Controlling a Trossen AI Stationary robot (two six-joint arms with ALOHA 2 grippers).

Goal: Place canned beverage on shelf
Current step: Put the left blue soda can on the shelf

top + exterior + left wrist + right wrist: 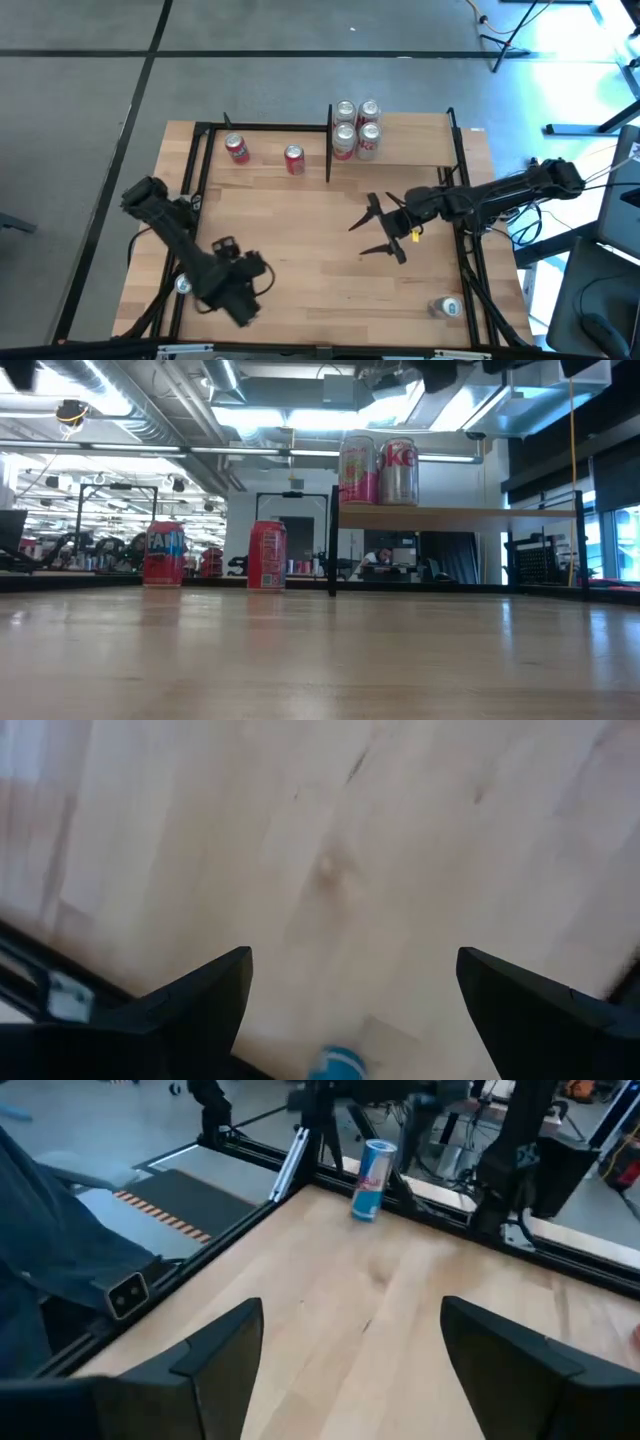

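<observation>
The shelf (410, 148), a raised light-wood board in black posts, stands at the table's far right and carries several cans (356, 128); the low view shows two of them (378, 472) upright on it. A blue-and-silver can (372, 1180) stands upright near the table's left near edge (183, 285), next to my left arm. My left gripper (240, 295) hangs open above the table there, pointing down, with the can off to the left of its fingers. My right gripper (357, 240) stands open over the table's middle, pointing toward the left edge, nothing between its fingers (350, 1350).
Two red cans (237, 148) (294, 159) stand on the tabletop at the far left, also in the low view (165, 553) (267, 555). Another can (447, 308) sits near the right near corner. Black frame rails (200, 160) line the table's sides.
</observation>
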